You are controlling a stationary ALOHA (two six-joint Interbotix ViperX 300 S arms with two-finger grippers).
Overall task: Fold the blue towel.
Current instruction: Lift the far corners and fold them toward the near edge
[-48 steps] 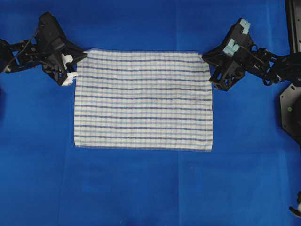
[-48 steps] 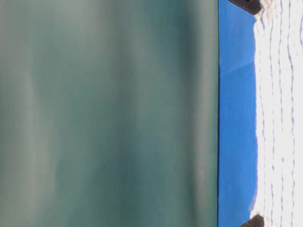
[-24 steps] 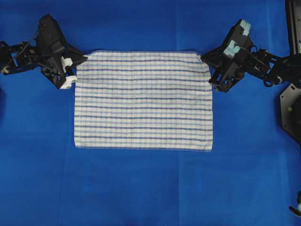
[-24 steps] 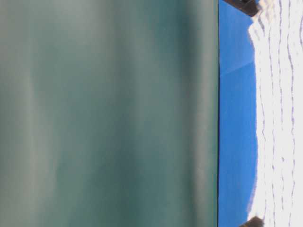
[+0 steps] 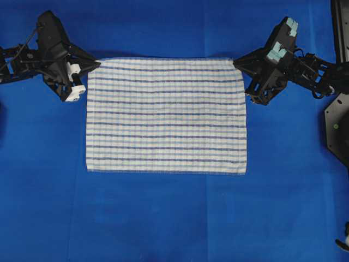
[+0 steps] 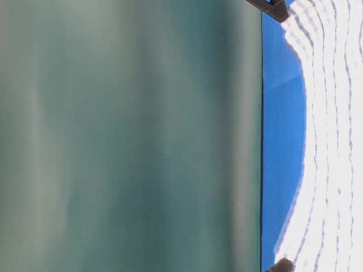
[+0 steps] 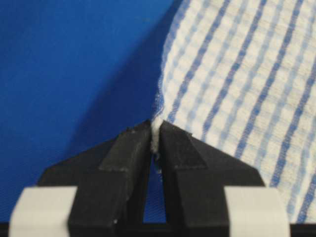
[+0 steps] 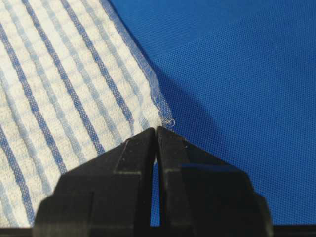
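The blue towel (image 5: 166, 115), white with dark and pale blue stripes, lies spread over the blue table covering. My left gripper (image 5: 98, 64) is shut on its far left corner, and the pinched cloth shows between the black fingertips (image 7: 140, 143) of that gripper (image 7: 155, 129). My right gripper (image 5: 235, 64) is shut on the far right corner, where the towel (image 8: 69, 98) meets that gripper (image 8: 156, 130) at its tips. In the table-level view the towel's (image 6: 329, 136) held corners are raised off the covering, with the edge between them sagging.
The plain blue table covering (image 5: 163, 218) spreads on all sides of the towel. A black frame or stand (image 5: 338, 109) sits along the right edge. A blurred grey-green surface (image 6: 130, 136) fills most of the table-level view.
Both grippers have risen with the far corners. The towel's far edge has lifted off the covering and its corners now stand higher in the table-level view.
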